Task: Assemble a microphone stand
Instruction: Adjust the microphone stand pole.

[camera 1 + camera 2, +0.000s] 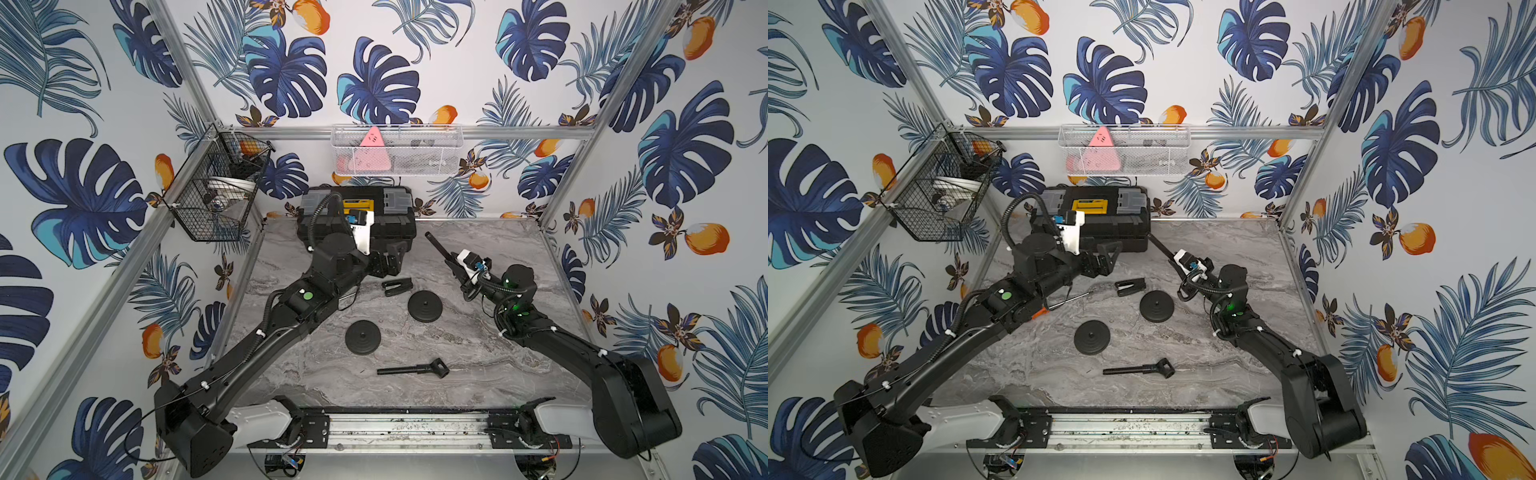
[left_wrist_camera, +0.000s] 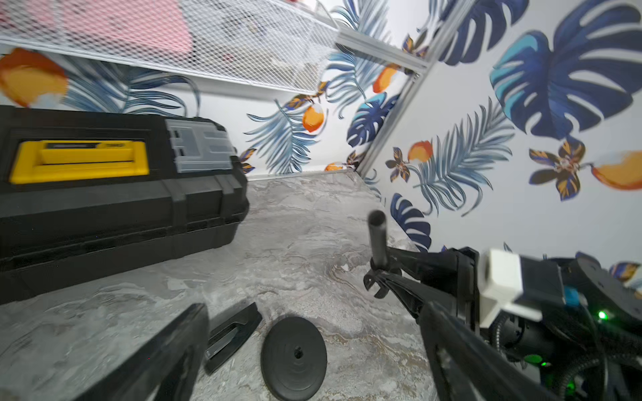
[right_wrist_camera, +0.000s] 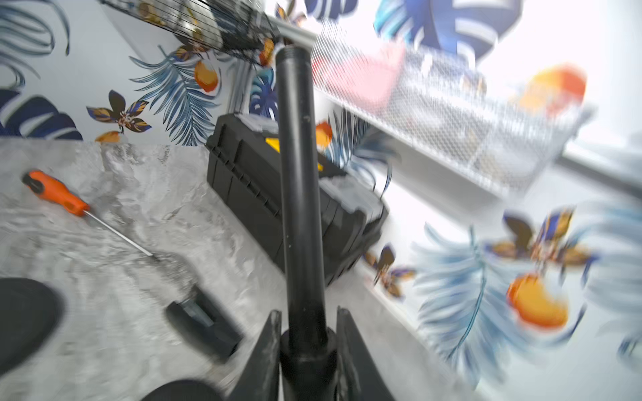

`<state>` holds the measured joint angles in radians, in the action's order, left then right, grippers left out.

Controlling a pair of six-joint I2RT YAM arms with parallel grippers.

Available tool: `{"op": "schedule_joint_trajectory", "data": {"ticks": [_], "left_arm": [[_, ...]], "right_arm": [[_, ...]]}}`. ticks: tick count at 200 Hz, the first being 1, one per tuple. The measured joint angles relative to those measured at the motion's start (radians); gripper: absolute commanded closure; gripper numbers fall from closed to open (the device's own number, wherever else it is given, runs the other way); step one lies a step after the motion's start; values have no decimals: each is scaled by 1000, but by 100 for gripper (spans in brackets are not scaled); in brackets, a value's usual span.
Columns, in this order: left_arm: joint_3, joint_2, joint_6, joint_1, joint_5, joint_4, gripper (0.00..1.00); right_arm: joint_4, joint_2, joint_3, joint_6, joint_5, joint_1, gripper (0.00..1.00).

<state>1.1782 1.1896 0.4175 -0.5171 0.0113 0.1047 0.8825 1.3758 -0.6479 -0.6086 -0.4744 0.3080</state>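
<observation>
- Black slim round pole (image 3: 298, 173), threaded at its free end, sits clamped at its thicker collar in my right tool (image 3: 309, 312). The jaws are narrow and closed on it.
- The pole is clear of the grey marble-patterned surface (image 1: 457, 374). It is tilted, with the free end aimed toward the black plastic toolbox with a yellow handle (image 1: 357, 216).
- My left tool (image 2: 312, 307) has its jaws wide with nothing between them. It hangs in front of the toolbox, near the small black forked clip (image 1: 397, 286) lying on the surface.
- Two black round disc bases lie flat. The far base (image 1: 424, 306) is just beside the clip, between my arms, and the near base (image 1: 363, 336) is closer to the front rail. Each shows a small centre boss.
- A second pole (image 1: 411, 369), black with a yoke head, lies flat toward the front, well apart from both tools.
- An orange-handled screwdriver (image 3: 55, 192) lies on the surface, partly under my left arm.
- Step in hand, as I read it: joining pole to base. Nothing is mated yet.
- Next move, as I judge it: the threaded end points away from both bases, so the pole goes first to my open left tool, which closes on it as the right one opens. The far base looks the easier reach.
- My empty left tool is well placed to take the pole from my right one.
- Alignment needs care, since a tilted start would likely cross the thread.
</observation>
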Motion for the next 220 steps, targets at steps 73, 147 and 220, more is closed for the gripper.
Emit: {"op": "schedule_joint_trajectory", "data": {"ticks": [73,147,220], "left_arm": [[200,25,-31,118,153,138,1],[488,387,-23,167,472,129,1],[413,437,-27,97,618,107,5]], "right_arm": [[382,243,-318,-577,-321,4,97],[174,307,-498,-900,-614,-128,97],[-362,198,-493,-1377,-715,-158,96]]}}
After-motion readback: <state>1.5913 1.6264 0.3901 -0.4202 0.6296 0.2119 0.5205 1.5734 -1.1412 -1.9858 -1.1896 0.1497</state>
